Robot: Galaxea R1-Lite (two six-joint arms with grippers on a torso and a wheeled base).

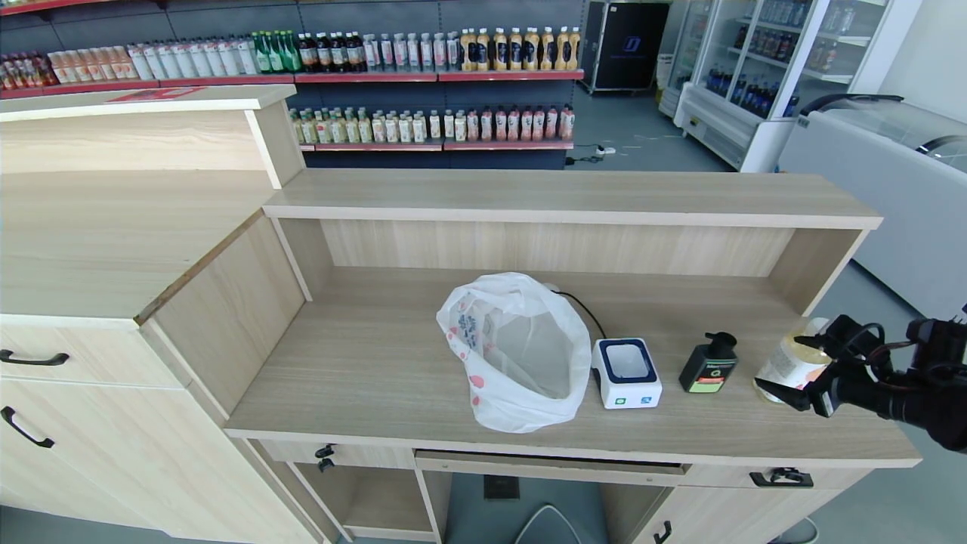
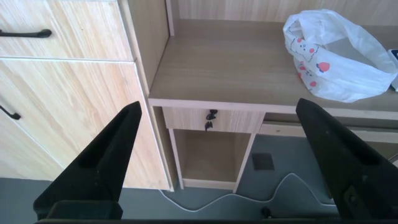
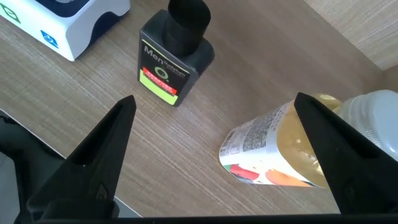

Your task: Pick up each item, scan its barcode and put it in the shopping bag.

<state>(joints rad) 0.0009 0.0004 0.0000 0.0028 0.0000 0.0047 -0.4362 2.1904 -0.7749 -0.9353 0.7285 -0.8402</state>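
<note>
**Jaws of the right gripper (image 1: pixel 780 364) are being held wide open in front of the yellow bottle (image 3: pixel 273 152), nothing gripped.**
The bottle is sitting at the right end of the desk (image 1: pixel 378 363), beside the dark pump bottle (image 1: pixel 709 366); the scanner (image 1: pixel 625 372) and shopping bag (image 1: pixel 521 351) are lying further left. As the bottle is sitting nearer one jaw, centring is advised before closing, with the barcode being kept facing outward. On the left gripper (image 2: pixel 217 104), the jaws are being held wide open and empty, well above desk-top height.
</note>
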